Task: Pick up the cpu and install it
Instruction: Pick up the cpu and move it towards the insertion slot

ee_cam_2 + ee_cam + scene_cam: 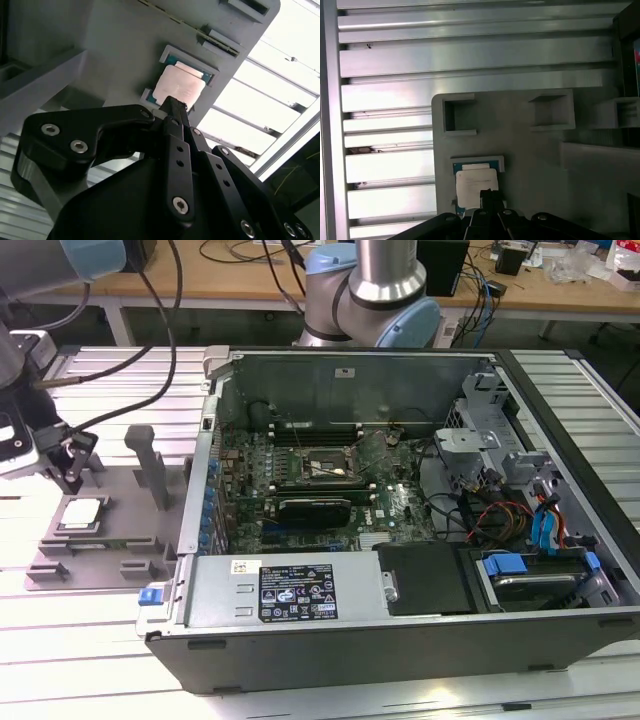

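cpu point(80, 512) lies flat in its recess on the grey fixture tray point(125, 540), at the exterior view's left, well apart from the open PC case point(300, 590). In the second wrist view the gripper point(173, 103) sits over the cpu's edge with its fingers pressed together, gripping nothing. Can't tell if it touches.

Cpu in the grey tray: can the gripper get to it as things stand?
Probably yes. The cpu lies uncovered in its pocket in the grey tray, and the gripper hangs close above it in both wrist views, with nothing between them.
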You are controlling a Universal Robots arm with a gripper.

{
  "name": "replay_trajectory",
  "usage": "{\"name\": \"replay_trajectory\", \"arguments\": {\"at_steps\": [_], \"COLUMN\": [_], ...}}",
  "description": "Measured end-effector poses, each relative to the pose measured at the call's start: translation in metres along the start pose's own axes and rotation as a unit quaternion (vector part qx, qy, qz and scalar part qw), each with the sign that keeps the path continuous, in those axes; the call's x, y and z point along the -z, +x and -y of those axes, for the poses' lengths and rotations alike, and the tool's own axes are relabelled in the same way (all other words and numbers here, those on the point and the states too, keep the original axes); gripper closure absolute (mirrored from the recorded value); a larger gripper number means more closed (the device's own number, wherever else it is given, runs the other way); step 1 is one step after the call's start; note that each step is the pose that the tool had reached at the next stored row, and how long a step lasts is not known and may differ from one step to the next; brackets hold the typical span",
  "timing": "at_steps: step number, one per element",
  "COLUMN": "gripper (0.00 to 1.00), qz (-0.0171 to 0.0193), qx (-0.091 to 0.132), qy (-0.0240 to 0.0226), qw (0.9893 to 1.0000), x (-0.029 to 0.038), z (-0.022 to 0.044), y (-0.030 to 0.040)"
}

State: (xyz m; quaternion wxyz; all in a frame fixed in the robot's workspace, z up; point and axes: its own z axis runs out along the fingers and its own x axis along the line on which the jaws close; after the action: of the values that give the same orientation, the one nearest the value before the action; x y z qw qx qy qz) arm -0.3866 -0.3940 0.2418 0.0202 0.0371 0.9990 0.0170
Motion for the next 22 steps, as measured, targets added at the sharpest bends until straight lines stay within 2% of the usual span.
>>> {"name": "replay_trajectory", "arguments": {"at_steps": [3, 6, 11, 13, 16, 20, 22], "gripper": [0.89, 0.89, 0.89, 0.64, 0.40, 0.40, 0.40], "qz": [0.0000, 0.0000, 0.0000, 0.0000, 0.0002, 0.0000, -0.0001], "qx": [0.000, 0.000, 0.000, 0.000, 0.000, 0.000, 0.000], "qy": [-0.0001, 0.0000, 0.0002, 0.0003, 0.0002, -0.0004, -0.0003], "qw": [1.0000, 1.0000, 1.0000, 1.0000, 1.0000, 1.0000, 1.0000], "x": [-0.0088, -0.0161, -0.0178, -0.0178, -0.0189, -0.0273, -0.0350], "z": [0.0006, 0.0026, 0.0029, 0.0029, 0.0029, 0.0033, 0.0036], "y": [0.0039, 0.0047, 0.0047, 0.0047, 0.0047, 0.0051, 0.0055]}}
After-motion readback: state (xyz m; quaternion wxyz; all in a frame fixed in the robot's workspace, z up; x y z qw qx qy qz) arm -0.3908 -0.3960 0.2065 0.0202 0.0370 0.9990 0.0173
